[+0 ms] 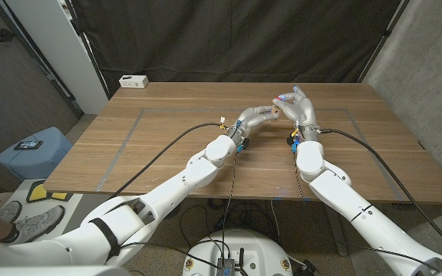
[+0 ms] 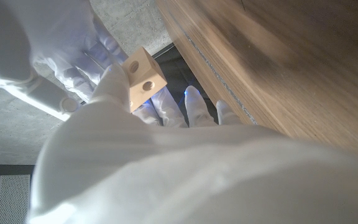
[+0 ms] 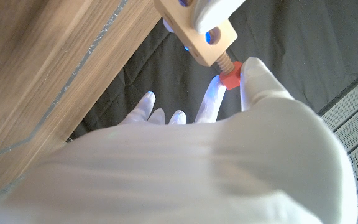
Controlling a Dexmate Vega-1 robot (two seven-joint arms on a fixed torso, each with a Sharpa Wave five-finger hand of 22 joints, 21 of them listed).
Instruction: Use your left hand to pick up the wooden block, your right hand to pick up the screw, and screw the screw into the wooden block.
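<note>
Up above the far middle of the wooden surface (image 1: 167,146), the wooden block (image 3: 196,35) is held in the air by the left hand (image 1: 261,115), whose fingers close around it. It is a pale, light-coloured block with round holes drilled in its faces, two of them plain in the left wrist view (image 2: 143,76). From one end of it a threaded wooden shank sticks out, ending in the red head of the screw (image 3: 230,74). The right hand (image 1: 301,110) pinches that red head between thumb and a fingertip, its other fingers spread loosely alongside. Both hands meet, touching at the block, well clear of the surface below. Pale tape lines mark out a rectangle on the surface. Near the far left corner lies a small white box (image 1: 133,80). Black curtain hangs behind, and on the floor to the left stands a blue bin (image 1: 33,153).
</note>
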